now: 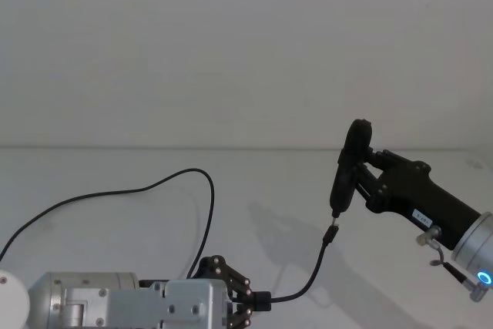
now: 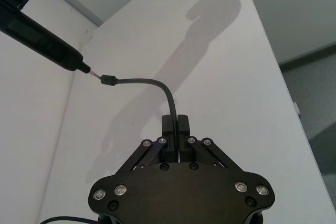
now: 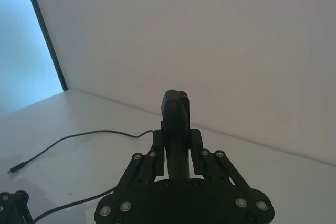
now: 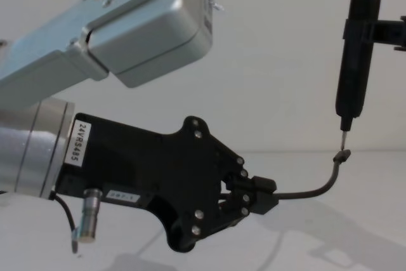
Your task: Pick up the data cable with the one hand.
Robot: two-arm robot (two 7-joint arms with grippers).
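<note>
While its fingers pinch the cable (image 4: 304, 191), the left gripper (image 4: 266, 195) holds it off the table (image 1: 115, 167).
From the grip the cord curves up to its plug (image 4: 342, 155), just under the pin tip of a black tool (image 4: 355, 55) clamped in the right gripper (image 1: 368, 182) beyond.

Left gripper (image 4: 263, 196) closed, low, reaching forward; right gripper (image 1: 356, 161) closed, raised.
</note>
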